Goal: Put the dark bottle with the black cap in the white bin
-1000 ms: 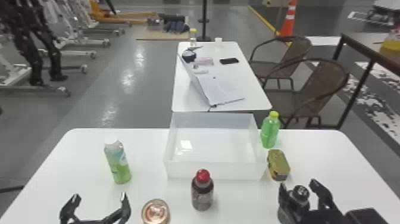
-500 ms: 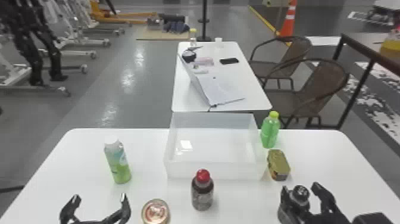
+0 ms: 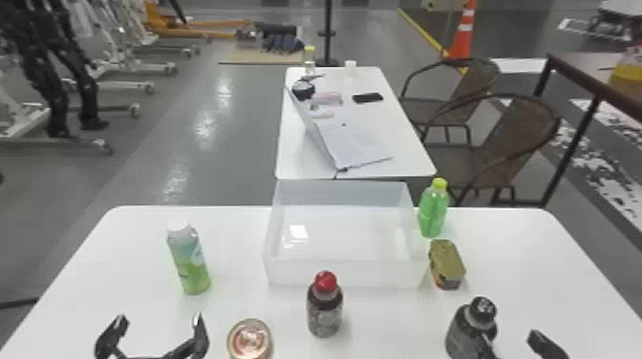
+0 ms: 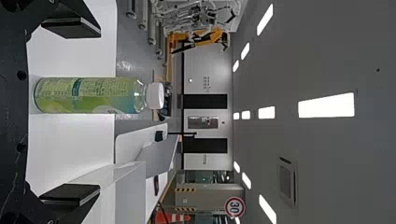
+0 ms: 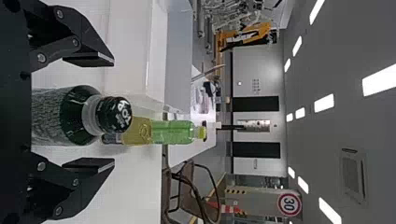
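The left gripper (image 3: 160,325) is wide open and the right gripper part open, both empty, the right drawn back from the lower-right dark bottle (image 3: 467,329).

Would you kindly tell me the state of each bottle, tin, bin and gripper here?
Dark bottle: upright, capped.
Red-capped bottle: upright, capped.
Green bottle: upright, capped.
White-capped bottle: upright, capped.
Round tin: top facing up.
Oblong tin: lid on.
White bin: open-topped.
Left gripper: open, holding nothing.
Right gripper: part open, fingers drawn back from the dark bottle.
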### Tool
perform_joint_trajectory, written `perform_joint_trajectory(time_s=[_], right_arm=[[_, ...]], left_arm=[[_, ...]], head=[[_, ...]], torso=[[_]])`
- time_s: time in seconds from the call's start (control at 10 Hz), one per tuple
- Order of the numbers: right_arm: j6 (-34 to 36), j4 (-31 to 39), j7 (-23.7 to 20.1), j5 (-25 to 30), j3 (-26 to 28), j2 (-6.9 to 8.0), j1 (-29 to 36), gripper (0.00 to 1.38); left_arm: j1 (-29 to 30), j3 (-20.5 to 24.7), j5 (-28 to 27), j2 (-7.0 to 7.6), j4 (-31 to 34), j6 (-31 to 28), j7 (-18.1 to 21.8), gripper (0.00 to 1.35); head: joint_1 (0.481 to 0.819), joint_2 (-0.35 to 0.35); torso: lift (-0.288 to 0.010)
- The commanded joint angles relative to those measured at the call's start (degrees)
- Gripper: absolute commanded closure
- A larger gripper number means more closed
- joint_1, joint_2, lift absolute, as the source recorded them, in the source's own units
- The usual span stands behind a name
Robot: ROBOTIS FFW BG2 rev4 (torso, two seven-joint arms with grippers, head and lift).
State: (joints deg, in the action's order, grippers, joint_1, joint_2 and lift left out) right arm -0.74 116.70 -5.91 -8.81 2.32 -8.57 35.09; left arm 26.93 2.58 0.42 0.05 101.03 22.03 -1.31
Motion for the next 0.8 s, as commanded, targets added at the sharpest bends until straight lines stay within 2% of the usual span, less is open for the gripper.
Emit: perform_joint_trajectory(time_s=[0.0,0.1,0.2,0.4,0.6,0.7], right_arm=[[-1.2,-4.2,-1.6,-3.8,1.1,0.04,-0.2,0.5],[-2.2,-6.7,-1.6,-5.7,1.1,0.39,-0.3,0.5],[-2.2,-8.2,-1.7,-5.2,1.2,0.92,-0.8,0.5],[-2.2,-10.1,-2.0,-3.8,1.1,0.92,-2.4,0.49],[-1.4,-11.3,-2.3,-2.9,1.1,0.92,-3.9,0.43],[-0.7,-11.4,-2.3,-2.4,1.1,0.92,-4.4,0.34]], left_arm=[[0.0,0.0,0.0,-0.2,-0.3,0.2,0.0,0.13],[0.0,0.0,0.3,-0.2,-0.4,0.3,0.0,0.13],[-0.1,-0.1,0.3,-0.2,-0.6,0.4,0.0,0.13],[-0.1,-0.1,0.4,-0.2,-0.7,0.6,0.0,0.13],[-0.2,-0.1,0.6,-0.2,-0.9,0.9,0.0,0.13],[-0.3,-0.1,0.6,-0.2,-1.0,1.1,0.0,0.13]], head=[[0.549,0.0],[0.549,0.0],[0.549,0.0],[0.549,0.0],[0.549,0.0],[0.549,0.0]], torso=[[-0.1],[-0.1],[-0.1],[-0.1],[-0.1],[-0.1]])
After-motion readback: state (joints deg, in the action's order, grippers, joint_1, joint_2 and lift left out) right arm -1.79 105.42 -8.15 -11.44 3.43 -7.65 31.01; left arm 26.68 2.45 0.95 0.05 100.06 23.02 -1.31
